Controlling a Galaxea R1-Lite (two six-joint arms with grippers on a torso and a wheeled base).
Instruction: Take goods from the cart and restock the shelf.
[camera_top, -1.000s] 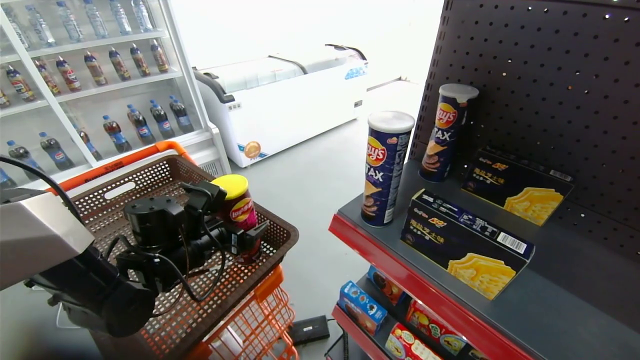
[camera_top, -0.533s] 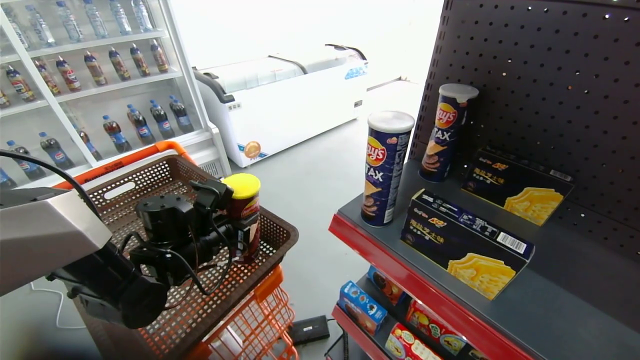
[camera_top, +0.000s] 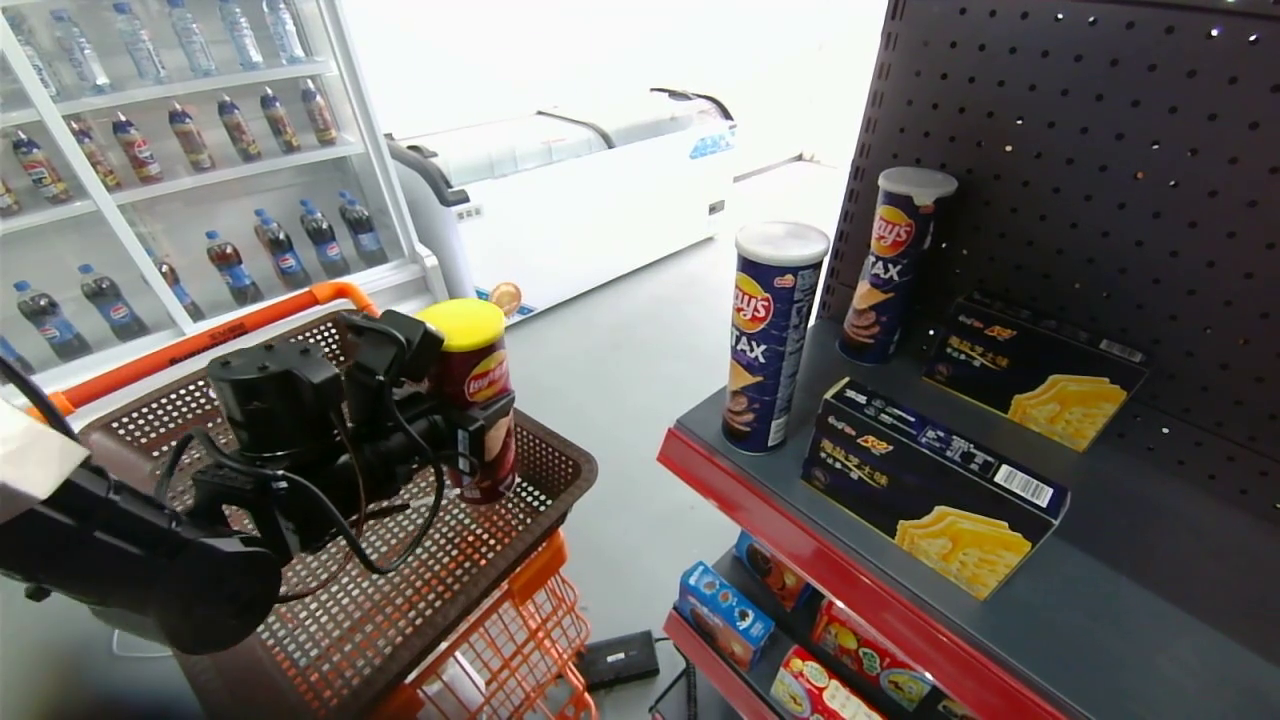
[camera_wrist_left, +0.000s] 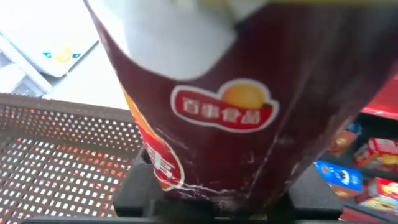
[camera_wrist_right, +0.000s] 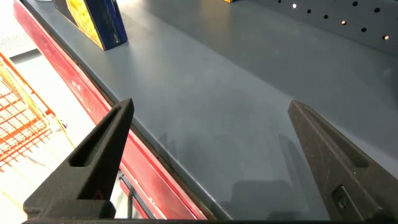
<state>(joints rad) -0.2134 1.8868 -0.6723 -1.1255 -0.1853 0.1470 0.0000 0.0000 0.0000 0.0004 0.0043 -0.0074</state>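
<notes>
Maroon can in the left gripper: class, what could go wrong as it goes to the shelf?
The maroon can, held by the left gripper, is low over the basket; its base might catch the rim. The front blue can stands near the shelf edge, so a swing could topple it.

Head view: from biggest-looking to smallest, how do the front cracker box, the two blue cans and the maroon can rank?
1. front cracker box
2. nearer blue can
3. farther blue can and maroon can look about alike; the left pincer covers part of the maroon can, so I won't rank them.
</notes>
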